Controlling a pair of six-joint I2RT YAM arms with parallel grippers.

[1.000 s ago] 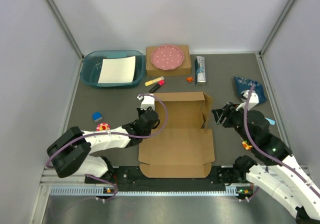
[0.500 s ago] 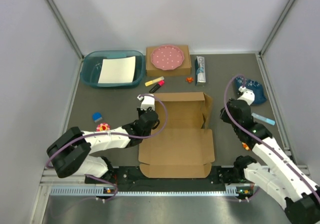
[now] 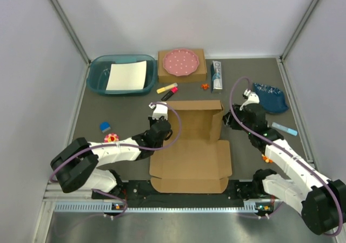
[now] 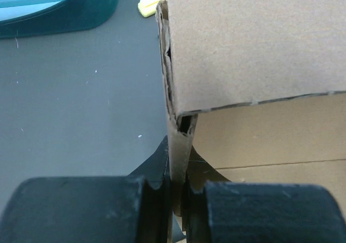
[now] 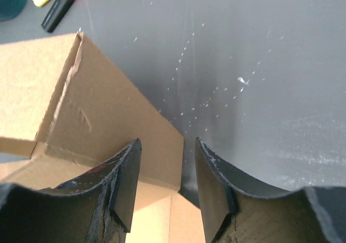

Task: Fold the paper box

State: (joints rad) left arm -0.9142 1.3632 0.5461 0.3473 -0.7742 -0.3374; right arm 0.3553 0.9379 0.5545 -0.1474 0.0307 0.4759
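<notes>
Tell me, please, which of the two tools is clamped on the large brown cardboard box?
The left tool: it is shut on the upright left wall of the large brown corrugated cardboard box. The right tool hangs open by the right flap.

My overhead feed is bright and even, lit from above, with only soft, short shadows on the table [image 3: 124,107]. On the left wrist feed, the left gripper [image 4: 177,170] sits dark and slightly soft up close, while the paper box [image 4: 254,48] reads crisp. On the right wrist feed, pale sheen streaks the table, and the right gripper [image 5: 167,167] looks soft at the bottom edge
</notes>
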